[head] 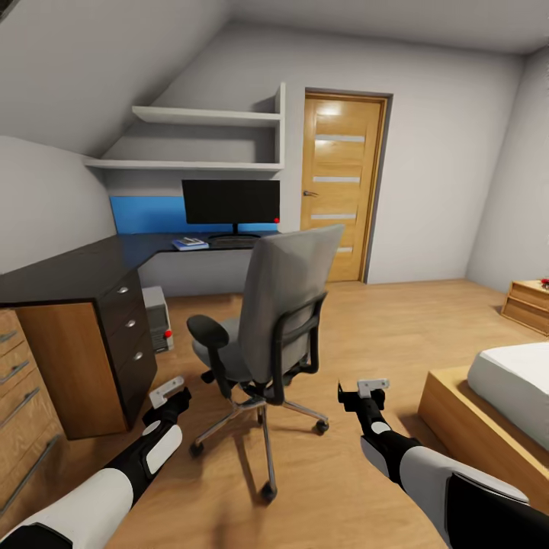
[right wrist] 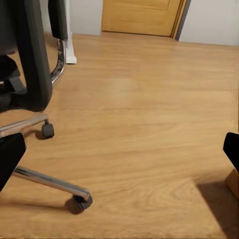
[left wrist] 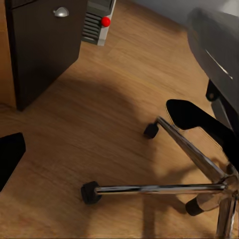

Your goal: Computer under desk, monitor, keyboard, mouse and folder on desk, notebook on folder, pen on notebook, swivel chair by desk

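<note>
The swivel chair (head: 278,320) stands in the middle of the floor with its grey back toward me, a little out from the desk (head: 76,271). On the black top the monitor (head: 231,202) stands at the far corner. The blue folder (head: 189,244) lies left of its stand with something small and pale on it, too small to name. The computer (head: 158,316) sits on the floor under the desk. My left gripper (head: 169,396) hangs open near the drawer unit (left wrist: 40,50), above the chair's chrome base (left wrist: 199,186). My right gripper (head: 364,393) is open right of the chair, its fingers (right wrist: 10,154) wide apart.
A light wooden drawer chest (head: 23,396) stands at the near left against the desk. The bed (head: 503,396) on its wooden frame fills the near right, with a low nightstand (head: 530,305) beyond it. A closed wooden door (head: 339,183) is in the far wall, with wall shelves (head: 206,137) above the desk.
</note>
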